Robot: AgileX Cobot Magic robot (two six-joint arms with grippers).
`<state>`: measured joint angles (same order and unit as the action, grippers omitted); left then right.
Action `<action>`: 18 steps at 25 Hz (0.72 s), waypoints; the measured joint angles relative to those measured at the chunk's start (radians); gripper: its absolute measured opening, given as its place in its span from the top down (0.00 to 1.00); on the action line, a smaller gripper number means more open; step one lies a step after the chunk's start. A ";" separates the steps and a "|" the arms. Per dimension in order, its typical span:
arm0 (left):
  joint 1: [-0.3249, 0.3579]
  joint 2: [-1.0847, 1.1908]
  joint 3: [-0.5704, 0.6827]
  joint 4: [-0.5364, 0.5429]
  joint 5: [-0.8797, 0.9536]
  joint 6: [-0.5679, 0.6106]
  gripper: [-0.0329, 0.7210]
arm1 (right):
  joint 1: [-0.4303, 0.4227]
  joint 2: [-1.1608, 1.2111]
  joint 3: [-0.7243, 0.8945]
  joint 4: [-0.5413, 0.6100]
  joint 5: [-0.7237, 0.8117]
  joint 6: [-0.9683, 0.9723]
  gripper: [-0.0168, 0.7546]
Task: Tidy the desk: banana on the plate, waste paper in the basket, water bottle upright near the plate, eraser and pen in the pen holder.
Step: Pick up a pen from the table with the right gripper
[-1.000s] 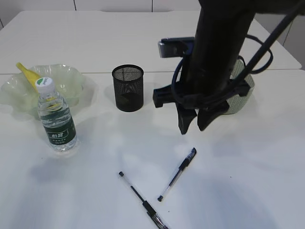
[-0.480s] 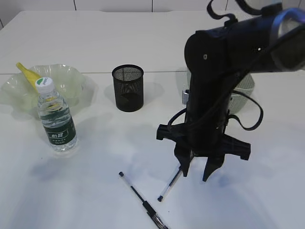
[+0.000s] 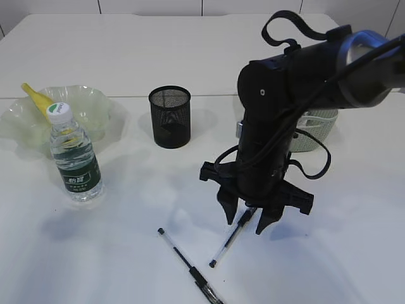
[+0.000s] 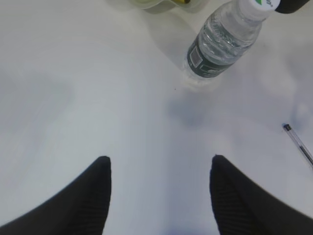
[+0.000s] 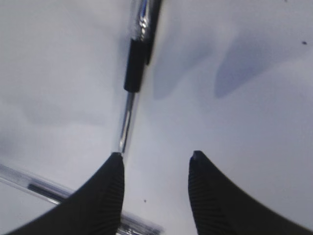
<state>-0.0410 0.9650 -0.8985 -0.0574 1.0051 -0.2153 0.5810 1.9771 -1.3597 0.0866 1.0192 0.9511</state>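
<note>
My right gripper (image 3: 245, 223) is open and hangs low over a black-capped pen (image 3: 225, 246) on the white table. In the right wrist view the gripper (image 5: 155, 157) straddles bare table, and that pen (image 5: 134, 73) runs down to the left fingertip (image 5: 115, 164). A second pen (image 3: 190, 268) lies to the front left and also shows in the right wrist view (image 5: 29, 188). The black mesh pen holder (image 3: 169, 117) stands behind. The water bottle (image 3: 76, 158) stands upright by the green plate (image 3: 88, 104), which holds the banana (image 3: 37, 98). My left gripper (image 4: 159, 164) is open and empty. I see no eraser or waste paper.
A white basket (image 3: 313, 130) stands behind the right arm, partly hidden by it. The left wrist view shows the bottle (image 4: 220, 39) and a pen tip (image 4: 298, 144) at its right edge. The left arm does not show in the exterior view.
My right gripper has turned and come almost straight down over the black-capped pen, jaws still open. The objects have not moved.
</note>
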 joint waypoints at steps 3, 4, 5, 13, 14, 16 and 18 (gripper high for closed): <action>0.000 0.000 0.000 0.000 0.007 0.000 0.35 | 0.000 0.018 0.000 -0.002 -0.024 0.017 0.45; 0.000 0.000 0.000 0.000 0.008 0.001 0.35 | 0.000 0.027 0.000 -0.002 -0.026 0.021 0.44; 0.000 0.000 0.000 0.000 0.012 0.001 0.35 | 0.000 0.041 0.000 -0.002 -0.026 0.024 0.43; 0.000 0.000 0.000 -0.002 0.022 0.003 0.35 | 0.000 0.117 0.000 0.014 -0.064 0.028 0.42; 0.000 0.000 0.000 -0.002 0.022 0.003 0.35 | 0.000 0.119 0.000 0.015 -0.073 0.028 0.42; 0.000 0.000 0.000 -0.002 0.022 0.003 0.35 | 0.000 0.119 0.000 0.019 -0.093 0.031 0.42; 0.000 0.000 0.000 -0.002 0.022 0.003 0.35 | 0.000 0.120 0.000 0.018 -0.104 0.038 0.42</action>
<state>-0.0410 0.9650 -0.8985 -0.0592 1.0273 -0.2124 0.5810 2.0969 -1.3597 0.1044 0.9156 0.9889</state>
